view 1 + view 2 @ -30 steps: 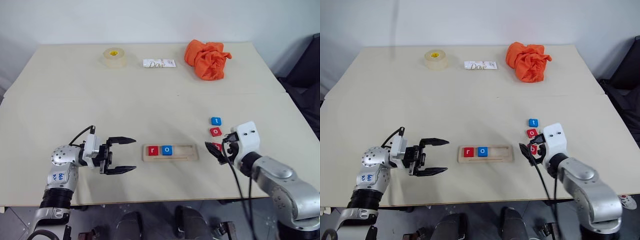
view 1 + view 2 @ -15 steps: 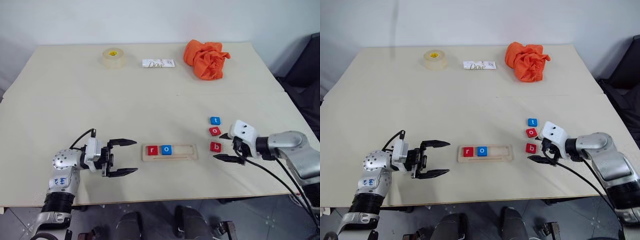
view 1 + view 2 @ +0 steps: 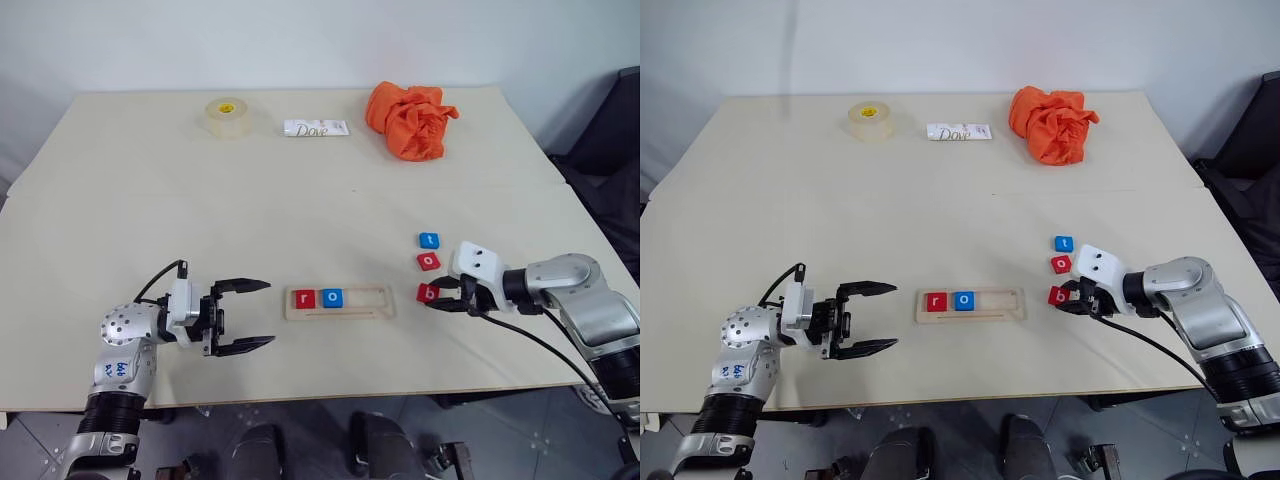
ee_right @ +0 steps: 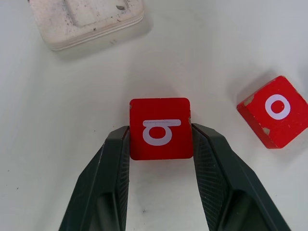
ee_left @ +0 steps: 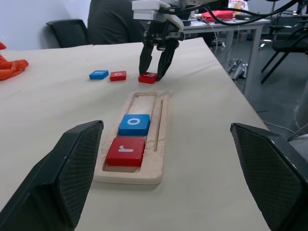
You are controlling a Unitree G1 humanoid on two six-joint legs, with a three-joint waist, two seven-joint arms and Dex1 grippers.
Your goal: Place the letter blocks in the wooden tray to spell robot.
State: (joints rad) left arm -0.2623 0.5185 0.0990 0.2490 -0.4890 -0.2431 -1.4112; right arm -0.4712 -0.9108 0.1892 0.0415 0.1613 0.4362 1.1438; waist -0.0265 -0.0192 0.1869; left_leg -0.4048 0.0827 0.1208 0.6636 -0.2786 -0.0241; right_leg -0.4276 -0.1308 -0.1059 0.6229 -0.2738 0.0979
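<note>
Beige table (image 3: 300,200): right end effector (image 4: 160,144) pinches red b block (image 4: 160,128); left end effector (image 3: 245,315) wide apart.

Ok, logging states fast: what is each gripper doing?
Left gripper: open, holding nothing.
Right gripper: fingers closed on the red b block.

White "r" on the red block (image 3: 305,298) and "o" on the blue block (image 3: 333,297) in the wooden tray (image 3: 372,313); right of it, red "b" (image 3: 428,293), red "o" (image 3: 428,261), blue "t" (image 3: 428,240). "Dove" on the far white packet (image 3: 316,128).
</note>
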